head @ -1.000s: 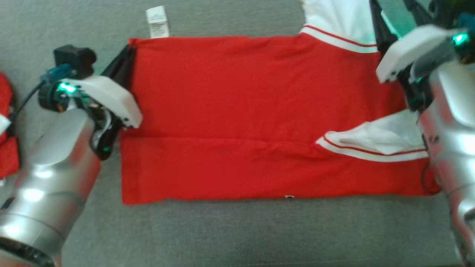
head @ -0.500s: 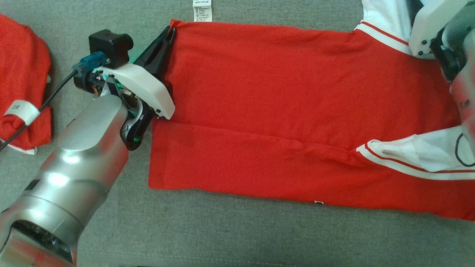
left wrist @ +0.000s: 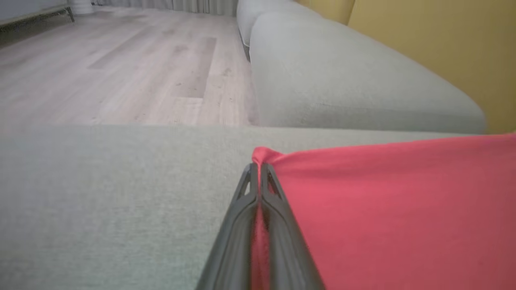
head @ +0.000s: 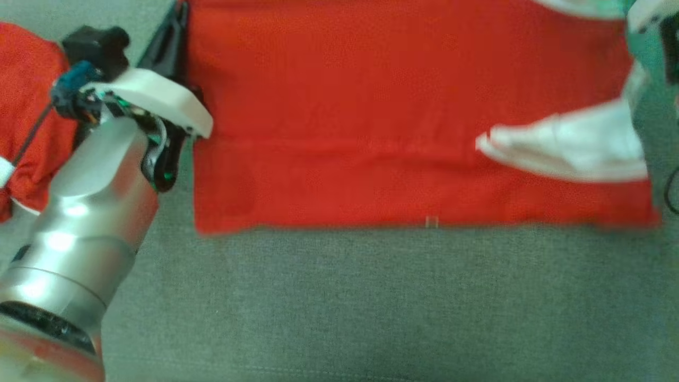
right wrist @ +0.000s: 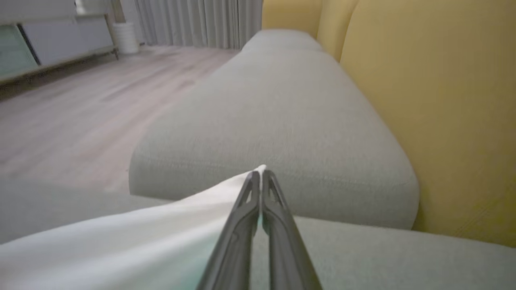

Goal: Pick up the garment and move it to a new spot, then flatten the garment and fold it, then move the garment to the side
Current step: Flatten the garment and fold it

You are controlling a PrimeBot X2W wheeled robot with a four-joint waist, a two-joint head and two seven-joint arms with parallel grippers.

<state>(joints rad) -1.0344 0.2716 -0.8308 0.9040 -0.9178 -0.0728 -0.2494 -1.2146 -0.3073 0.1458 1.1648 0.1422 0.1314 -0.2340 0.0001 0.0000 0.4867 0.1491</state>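
— What is being carried by the grey sofa seat?
— The red garment is being held spread flat across it. Its near edge is running straight, and a broad strip of bare cushion is being left open in front.
— And the corners?
— The far left corner is being pinched by the clenched jaws of the left gripper. The garment's white part is being clamped at its edge by the right gripper. Another red cloth is lying beyond the left arm.
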